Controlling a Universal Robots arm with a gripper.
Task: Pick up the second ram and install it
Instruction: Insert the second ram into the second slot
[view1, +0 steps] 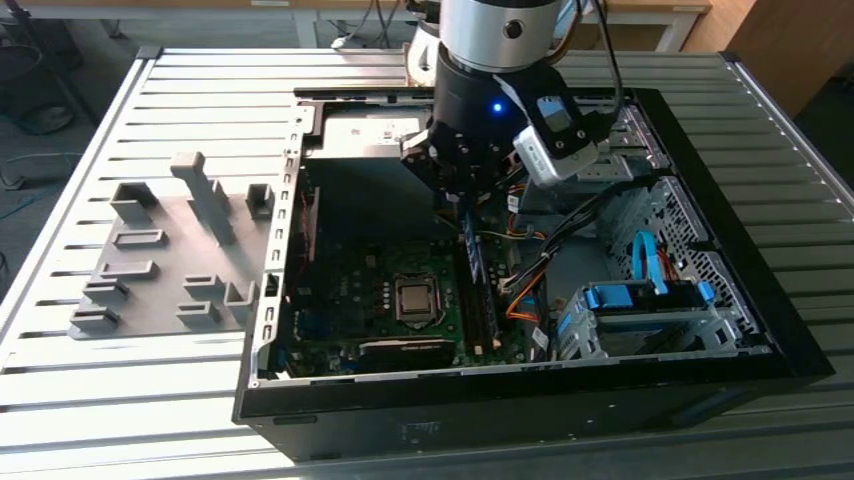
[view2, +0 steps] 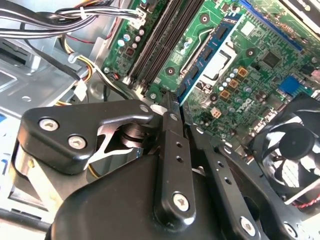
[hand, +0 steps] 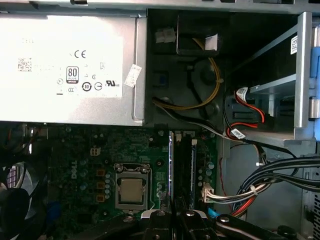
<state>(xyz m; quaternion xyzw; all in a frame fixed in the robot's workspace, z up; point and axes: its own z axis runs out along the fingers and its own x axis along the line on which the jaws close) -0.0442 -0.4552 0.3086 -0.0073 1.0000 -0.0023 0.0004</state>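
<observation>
Hand of black metal links hangs inside the open black computer case, gripping the second ram — a thin dark stick seen edge-on, mostly in plain view past the fingertips — above the green motherboard's long black memory slots.

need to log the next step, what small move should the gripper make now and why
Probably ease straight down, keeping the stick in line with the slots. The gripper is shut on the second ram, held edge-on above the RAM slots beside the CPU socket, apparently not yet seated.
</observation>
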